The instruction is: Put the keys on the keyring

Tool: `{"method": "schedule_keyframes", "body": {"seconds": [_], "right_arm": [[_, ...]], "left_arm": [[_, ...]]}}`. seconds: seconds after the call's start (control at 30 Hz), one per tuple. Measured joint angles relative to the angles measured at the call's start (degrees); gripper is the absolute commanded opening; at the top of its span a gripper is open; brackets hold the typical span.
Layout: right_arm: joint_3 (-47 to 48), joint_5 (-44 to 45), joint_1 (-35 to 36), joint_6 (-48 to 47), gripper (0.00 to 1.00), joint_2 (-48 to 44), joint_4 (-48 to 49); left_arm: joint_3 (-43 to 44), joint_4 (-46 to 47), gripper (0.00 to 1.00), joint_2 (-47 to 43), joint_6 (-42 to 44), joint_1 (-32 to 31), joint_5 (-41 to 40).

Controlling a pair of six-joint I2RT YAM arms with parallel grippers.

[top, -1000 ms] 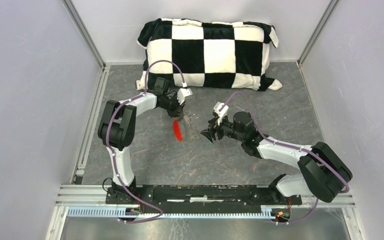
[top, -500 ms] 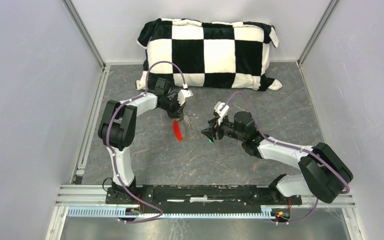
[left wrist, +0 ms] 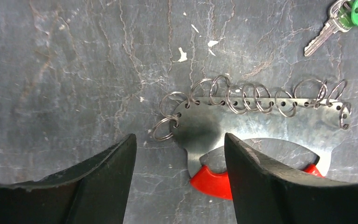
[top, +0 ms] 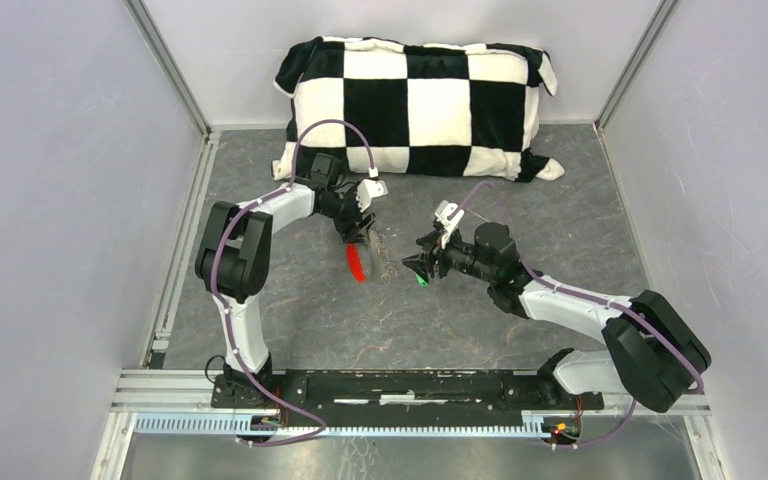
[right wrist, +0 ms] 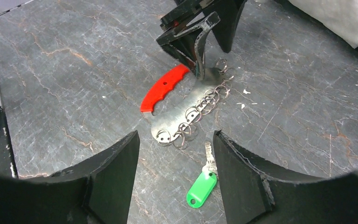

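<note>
The keyring (left wrist: 261, 122) is a flat silver plate with a row of several small split rings (left wrist: 242, 97) and a red grip (left wrist: 212, 183), lying flat on the table. My left gripper (left wrist: 178, 140) hangs open just above the plate's end by the red grip. The plate's corner lies below the gap and nothing is pinched. One silver key (right wrist: 208, 156) with a green tag (right wrist: 201, 189) lies on the table just off the plate's other end (right wrist: 165, 135). My right gripper (right wrist: 175, 140) is open over that key, not touching it. In the top view the red grip (top: 357, 263) lies just below the left gripper (top: 360, 236).
A black-and-white checkered pillow (top: 420, 100) lies along the back wall. White walls with metal rails (top: 175, 250) close in the grey stone-patterned table on left and right. Both arms meet near the table's middle.
My left gripper has gone from shut to open over the plate's end. The right arm has barely moved. The keyring and the key have stayed put.
</note>
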Motion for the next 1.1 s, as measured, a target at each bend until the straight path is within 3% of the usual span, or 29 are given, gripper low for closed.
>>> {"method": "schedule_keyframes", "body": {"seconds": [0.27,0.53,0.83,1.1], "right_arm": [[-0.48,-2.16,-0.02,1.31,0.66,0.04,1.25],[-0.50,-3.06,-0.02,1.88,0.64,0.15,1.53],[-0.50,-3.50,-0.04,2.34,0.58,0.59,1.49],[-0.50,-3.76,-0.04,2.99,0.54,0.59,1.57]], "left_arm": [[8.48,-4.83,0.61,3.67,6.38,-0.31,-1.95],[9.05,-8.85,0.43,5.88,10.21,-1.05,-2.84],[8.90,-9.68,0.03,5.75,11.19,-1.86,-2.64],[4.13,-9.33,0.02,1.92,11.19,-1.92,-2.75]]}}
